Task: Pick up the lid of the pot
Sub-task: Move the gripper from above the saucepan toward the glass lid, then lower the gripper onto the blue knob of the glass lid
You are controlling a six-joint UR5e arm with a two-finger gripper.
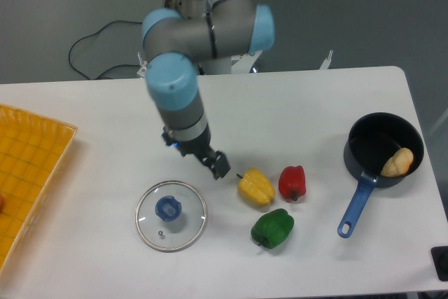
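The glass pot lid [171, 215] with its blue knob [168, 208] lies flat on the white table, front left of centre. My gripper [215, 163] hangs well above the table, up and to the right of the lid's rim and apart from it. A dark fingertip [221, 166] shows, but the angle hides the gap between the jaws. I see nothing held in it.
A yellow pepper [255, 187], a red pepper [292, 183] and a green pepper [273, 228] lie right of the lid. A black pot [364, 146] with a blue handle holds a yellowish item at the far right. An orange tray [28, 173] sits at the left edge.
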